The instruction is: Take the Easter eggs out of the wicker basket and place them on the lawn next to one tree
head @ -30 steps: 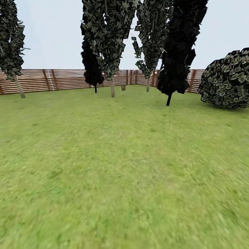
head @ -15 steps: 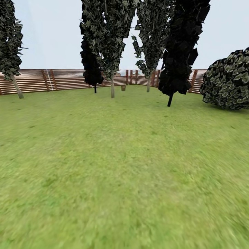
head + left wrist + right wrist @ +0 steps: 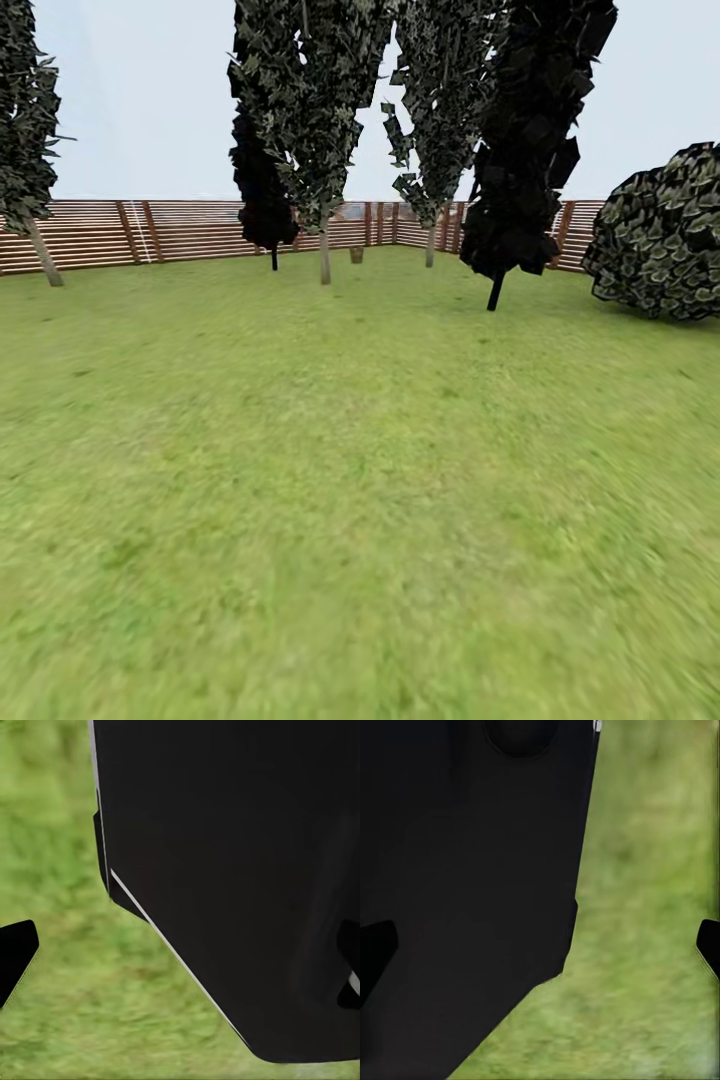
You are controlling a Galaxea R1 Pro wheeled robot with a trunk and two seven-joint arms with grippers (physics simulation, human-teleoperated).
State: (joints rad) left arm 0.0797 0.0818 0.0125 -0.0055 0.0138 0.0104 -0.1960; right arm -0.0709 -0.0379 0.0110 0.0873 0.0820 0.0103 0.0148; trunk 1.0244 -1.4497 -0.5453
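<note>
Ahead, we face open lawn [image 3: 360, 480]: a fence [image 3: 190, 230] behind, a near-black tree [image 3: 530, 140] right of centre, a bush [image 3: 660, 235] far right. Both our grippers, left [image 3: 180, 967] and right [image 3: 540, 952], hang spread wide over grass, empty.
</note>
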